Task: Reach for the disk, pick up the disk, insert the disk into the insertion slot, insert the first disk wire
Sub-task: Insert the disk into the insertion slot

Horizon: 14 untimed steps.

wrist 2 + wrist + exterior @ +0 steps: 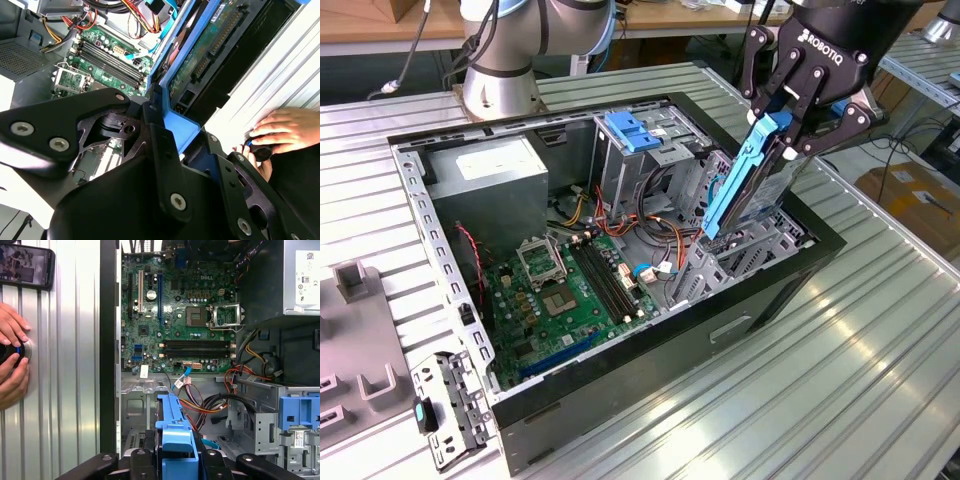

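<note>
My end effector point(788, 130) is clamped on the disk point(735, 190), which tilts with its lower end at the insertion slot point(720, 265); cables point(660, 235) and the blue-capped cage point(635, 135) crowd beside it, and a hand point(280, 131) rests on the tabletop point(840, 370)

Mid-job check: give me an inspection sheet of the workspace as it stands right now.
Surface: ribbed metal table, open computer case on it.
Job's things: disk tilted, lower end at the insertion slot; seating depth unclear.
Clutter: loose bracket, grey fixtures, phone.
Gripper: gripper shut on the disk's upper end.
Cables: coloured wire bundle loose inside the case.
Surroundings: a person's hands on a knob; cardboard box.
</note>
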{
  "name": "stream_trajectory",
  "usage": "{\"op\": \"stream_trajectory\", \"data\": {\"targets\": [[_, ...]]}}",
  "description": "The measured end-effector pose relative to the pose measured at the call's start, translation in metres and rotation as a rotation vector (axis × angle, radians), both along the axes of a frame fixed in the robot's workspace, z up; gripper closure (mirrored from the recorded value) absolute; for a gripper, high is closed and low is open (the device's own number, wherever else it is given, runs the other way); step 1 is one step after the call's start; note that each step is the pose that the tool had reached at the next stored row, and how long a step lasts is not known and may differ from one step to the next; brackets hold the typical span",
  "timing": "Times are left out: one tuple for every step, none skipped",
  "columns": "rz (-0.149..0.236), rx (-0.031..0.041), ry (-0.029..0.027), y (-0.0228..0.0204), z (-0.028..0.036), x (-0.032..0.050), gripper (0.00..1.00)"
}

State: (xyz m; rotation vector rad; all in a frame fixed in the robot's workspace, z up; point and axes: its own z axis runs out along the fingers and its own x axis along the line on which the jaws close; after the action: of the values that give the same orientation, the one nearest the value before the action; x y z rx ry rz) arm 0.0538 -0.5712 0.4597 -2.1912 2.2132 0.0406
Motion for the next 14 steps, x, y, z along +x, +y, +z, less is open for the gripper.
{"op": "stream_trajectory", "data": {"targets": [[0.000, 0.0001, 0.0000, 0.0000, -0.0001, 0.0000, 0.63], [0.000, 0.0001, 0.0000, 0.0000, -0.0001, 0.0000, 0.63], [0.000, 0.0001, 0.0000, 0.0000, -0.0003, 0.0000, 0.63], [0.000, 0.0004, -0.0001, -0.0001, -0.0008, 0.0000, 0.63], [0.000, 0.0004, -0.0001, -0.0004, -0.0015, 0.0000, 0.63], [-0.001, 0.0000, 0.0000, -0.0006, -0.0024, 0.0000, 0.63], [-0.004, 0.0001, -0.0001, -0.0011, -0.0041, 0.0000, 0.63], [-0.006, 0.0001, -0.0001, -0.0014, -0.0058, 0.0002, 0.63], [-0.009, 0.0000, -0.0001, -0.0017, -0.0079, 0.0004, 0.63], [-0.011, 0.0000, -0.0001, -0.0019, -0.0093, 0.0009, 0.63], [-0.016, 0.0000, -0.0001, -0.0021, -0.0110, 0.0026, 0.63], [-0.017, 0.0000, -0.0001, -0.0022, -0.0116, 0.0031, 0.63], [-0.018, 0.0000, -0.0001, -0.0023, -0.0121, 0.0032, 0.63], [-0.019, 0.0002, -0.0001, -0.0026, -0.0125, 0.0032, 0.63]]}}
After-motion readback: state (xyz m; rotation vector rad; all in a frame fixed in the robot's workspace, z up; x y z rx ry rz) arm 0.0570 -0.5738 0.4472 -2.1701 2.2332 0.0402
